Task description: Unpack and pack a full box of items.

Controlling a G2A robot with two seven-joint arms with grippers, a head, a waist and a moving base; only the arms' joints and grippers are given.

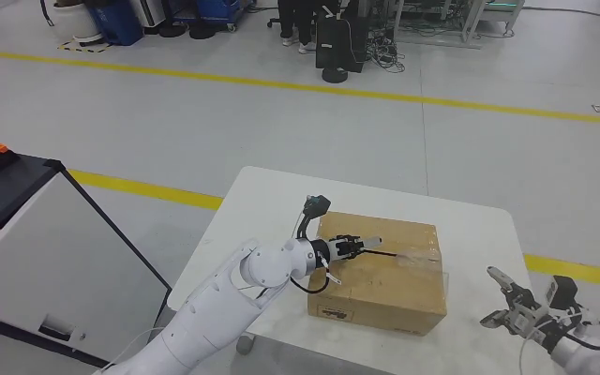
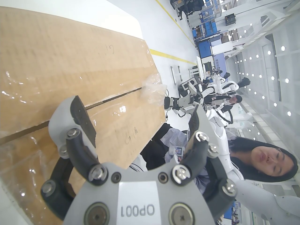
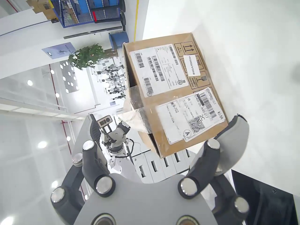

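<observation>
A closed cardboard box [image 1: 380,277] stands on the white table [image 1: 272,202], its top flaps meeting at a seam under clear tape. A crumpled end of tape [image 2: 153,90] sticks up at the seam's far end. My left gripper [image 1: 349,247] is over the box top near the seam, open, with nothing between its fingers [image 2: 80,115]; the box [image 2: 70,59] lies right beneath it. My right gripper [image 1: 495,300] is off the box's right side near the table's front right corner, open and empty. From there I see the box's labelled end [image 3: 168,83] and my right gripper [image 3: 164,129] short of it.
A white cabinet [image 1: 56,253] stands on the floor left of the table. Bare table surface runs behind the box and to its right. The table's right edge is close behind the right gripper.
</observation>
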